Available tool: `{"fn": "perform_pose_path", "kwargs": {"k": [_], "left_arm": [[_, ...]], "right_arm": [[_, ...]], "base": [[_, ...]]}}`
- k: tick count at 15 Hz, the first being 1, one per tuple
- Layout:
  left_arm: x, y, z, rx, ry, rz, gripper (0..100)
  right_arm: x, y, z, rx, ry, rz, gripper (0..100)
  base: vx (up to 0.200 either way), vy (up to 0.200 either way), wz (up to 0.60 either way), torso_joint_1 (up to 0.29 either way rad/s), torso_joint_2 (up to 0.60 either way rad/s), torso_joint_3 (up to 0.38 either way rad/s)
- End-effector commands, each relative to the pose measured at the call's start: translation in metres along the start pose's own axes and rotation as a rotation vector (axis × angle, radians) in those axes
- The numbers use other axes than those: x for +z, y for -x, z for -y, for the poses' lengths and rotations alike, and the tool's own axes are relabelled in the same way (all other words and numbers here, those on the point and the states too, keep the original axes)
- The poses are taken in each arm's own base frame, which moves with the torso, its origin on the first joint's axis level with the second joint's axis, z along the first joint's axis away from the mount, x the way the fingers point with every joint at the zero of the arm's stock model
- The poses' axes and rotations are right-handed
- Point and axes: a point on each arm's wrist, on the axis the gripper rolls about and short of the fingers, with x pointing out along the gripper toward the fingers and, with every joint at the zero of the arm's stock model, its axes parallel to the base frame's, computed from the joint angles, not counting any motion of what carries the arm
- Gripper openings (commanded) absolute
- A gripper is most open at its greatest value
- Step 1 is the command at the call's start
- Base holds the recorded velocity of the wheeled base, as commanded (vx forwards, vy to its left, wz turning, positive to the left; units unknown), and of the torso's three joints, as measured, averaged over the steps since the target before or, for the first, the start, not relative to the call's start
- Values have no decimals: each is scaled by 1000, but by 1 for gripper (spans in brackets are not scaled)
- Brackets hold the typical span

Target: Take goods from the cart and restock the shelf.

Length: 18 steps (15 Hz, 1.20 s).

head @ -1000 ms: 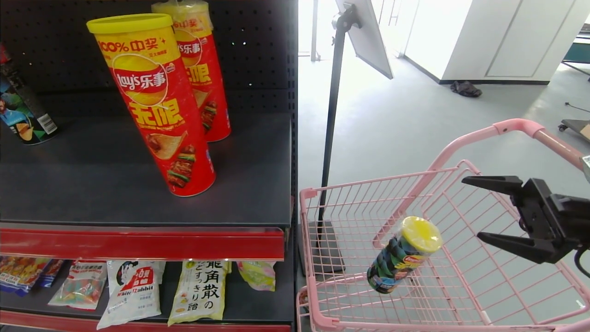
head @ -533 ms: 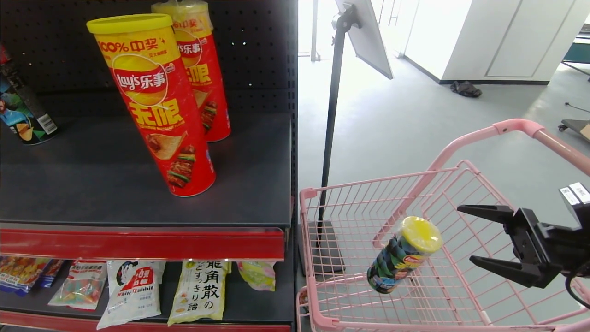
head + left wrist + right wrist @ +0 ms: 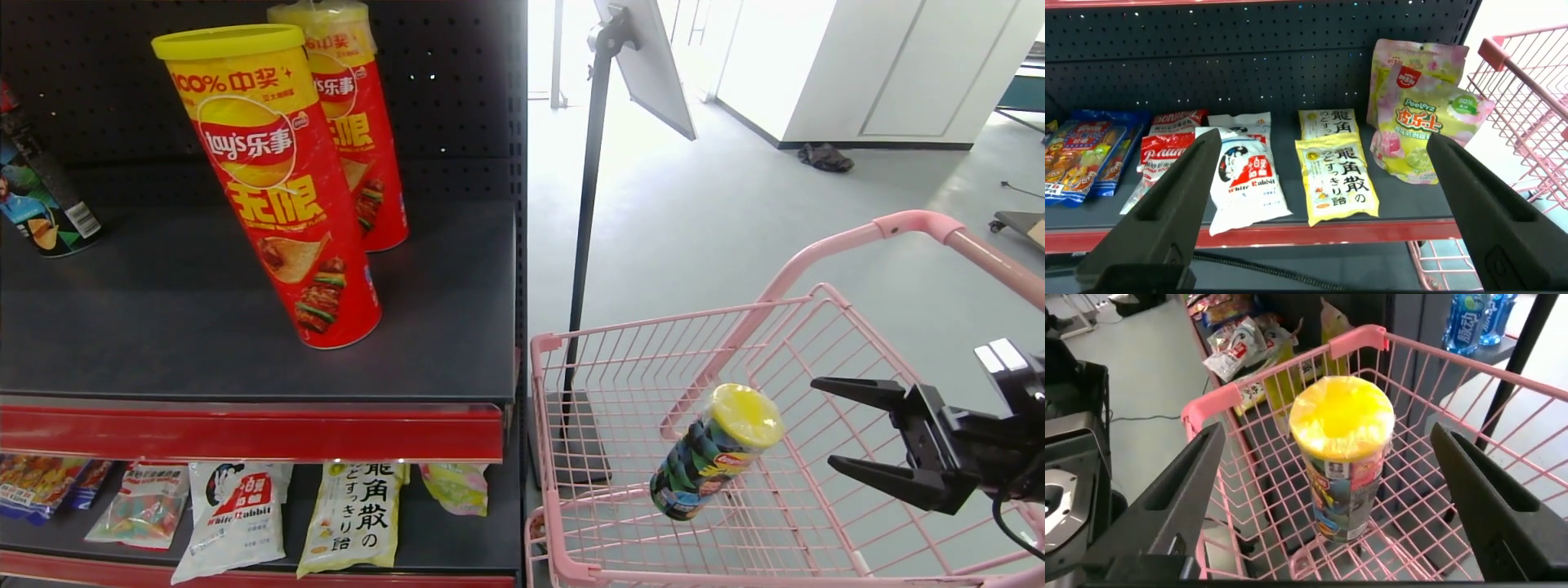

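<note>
A dark-patterned chip can with a yellow lid [image 3: 715,452] [image 3: 1343,459] leans inside the pink wire cart [image 3: 800,343] [image 3: 1274,380]. My right gripper [image 3: 841,427] [image 3: 1331,502] hangs open over the cart's right part, a short way right of the can, fingers pointing at it and nothing between them. On the dark upper shelf [image 3: 245,318] stand two tall red chip cans [image 3: 269,180] with yellow lids. My left gripper [image 3: 1323,196] is open in front of the lower shelf [image 3: 1290,233], holding nothing.
A dark can [image 3: 37,196] stands at the upper shelf's left edge. Flat snack bags [image 3: 351,514] [image 3: 1339,175] lie on the lower shelf, with a pink-green pouch [image 3: 1421,110] at its cart-side end. A black sign stand [image 3: 584,204] rises between shelf and cart.
My right gripper has dropped lower toward the cart basket and shifted slightly, still open. The can and shelf goods have not moved.
</note>
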Motion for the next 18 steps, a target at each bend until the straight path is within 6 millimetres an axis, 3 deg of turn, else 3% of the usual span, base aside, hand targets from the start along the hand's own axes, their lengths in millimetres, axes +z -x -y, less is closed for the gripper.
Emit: {"fn": "perform_pose_path", "kwargs": {"k": [1, 8, 13, 18], "left_arm": [[0, 0, 0, 0, 0, 0, 100], [0, 0, 0, 0, 0, 0, 100], [0, 0, 0, 0, 0, 0, 100], [0, 0, 0, 0, 0, 0, 100]], "right_arm": [[-7, -1, 3, 3, -27, -4, 100], [-36, -12, 14, 34, -126, -22, 100], [-40, -13, 19, 36, -120, -23, 100], [-57, -19, 21, 55, -150, -36, 100]], "base": [[0, 0, 0, 0, 0, 0], [0, 0, 0, 0, 0, 0], [0, 0, 0, 0, 0, 0], [0, 0, 0, 0, 0, 0]]}}
